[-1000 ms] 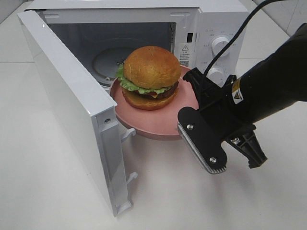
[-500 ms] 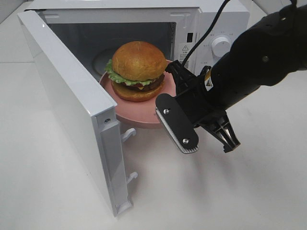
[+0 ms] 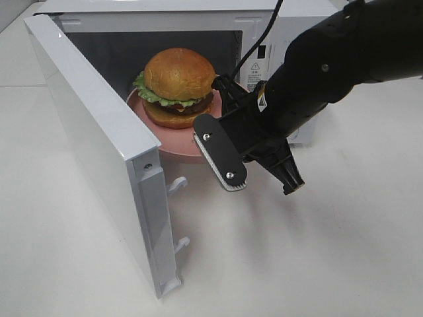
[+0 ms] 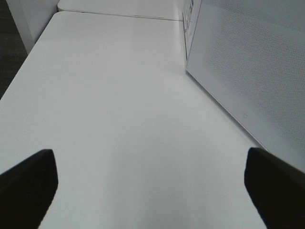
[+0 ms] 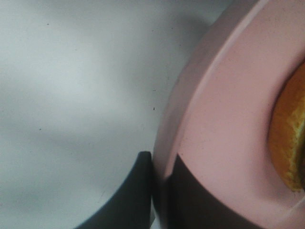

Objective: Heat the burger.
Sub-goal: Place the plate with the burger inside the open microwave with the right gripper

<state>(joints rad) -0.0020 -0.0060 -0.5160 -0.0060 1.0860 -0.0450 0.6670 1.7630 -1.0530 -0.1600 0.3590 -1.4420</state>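
A lab-style test bench posing as a kitchen: a white microwave (image 3: 86, 125) on a plain white tabletop (image 3: 297, 264).

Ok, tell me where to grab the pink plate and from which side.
Pinch the pink plate by its thin raised rim, coming from the open front of the microwave. The burger fills the middle and the door blocks one side. The right gripper is shut on that rim.
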